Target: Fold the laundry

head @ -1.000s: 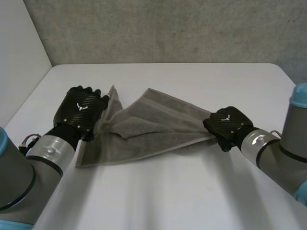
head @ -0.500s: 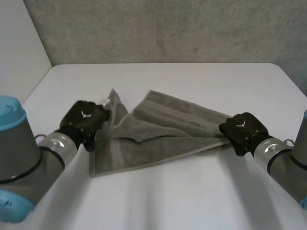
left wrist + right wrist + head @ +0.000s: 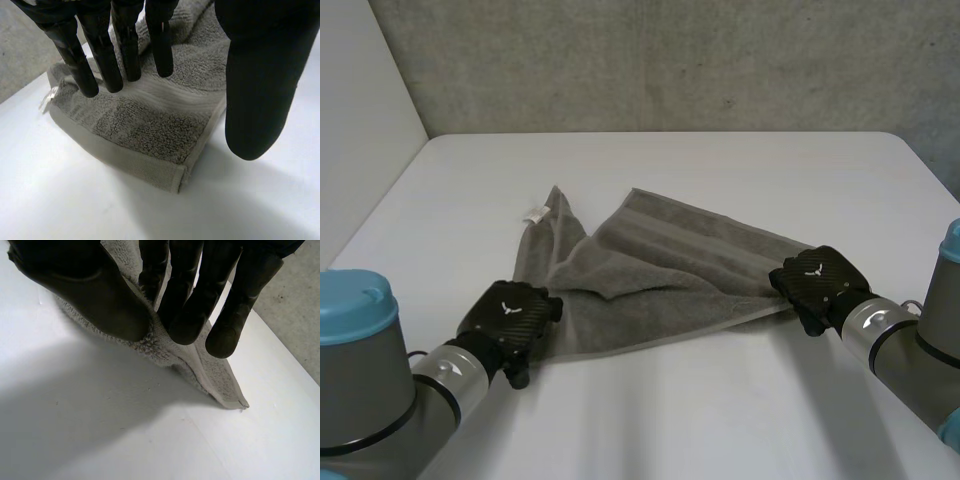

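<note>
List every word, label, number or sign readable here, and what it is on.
No text can be read.
White tag on the towel corner: too small to read.
White emblem on the left hand and right hand: a mark, no legible letters.

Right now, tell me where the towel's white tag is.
In the head view, the white tag sits at the towel's far left corner, on the table, beyond the left hand at the near left corner.
</note>
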